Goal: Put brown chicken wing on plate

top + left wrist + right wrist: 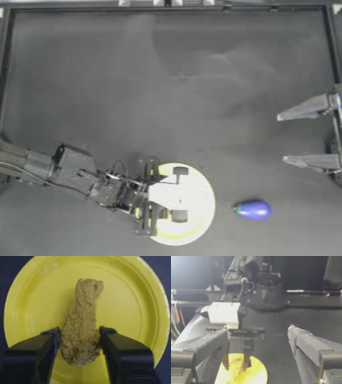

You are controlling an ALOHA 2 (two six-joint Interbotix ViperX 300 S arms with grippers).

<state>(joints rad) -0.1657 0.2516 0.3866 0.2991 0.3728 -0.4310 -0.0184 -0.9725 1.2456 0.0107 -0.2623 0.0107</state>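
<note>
The brown chicken wing (81, 331), a lumpy tan piece, lies lengthwise over the middle of the plate (33, 306). My left gripper (79, 336) has a jaw pressed against each side of its thick end, shut on it. From above, the left gripper (179, 193) reaches in from the left over the pale plate (194, 235), and the wing cannot be made out against the bright surface there. My right gripper (284, 139) is parked at the right edge, open and holding nothing. Its wrist view looks across at the left arm above the plate (254, 373).
A rounded blue-purple object with a green tip (252, 210) lies on the dark table just right of the plate, below the right gripper. The plate sits close to the table's front edge.
</note>
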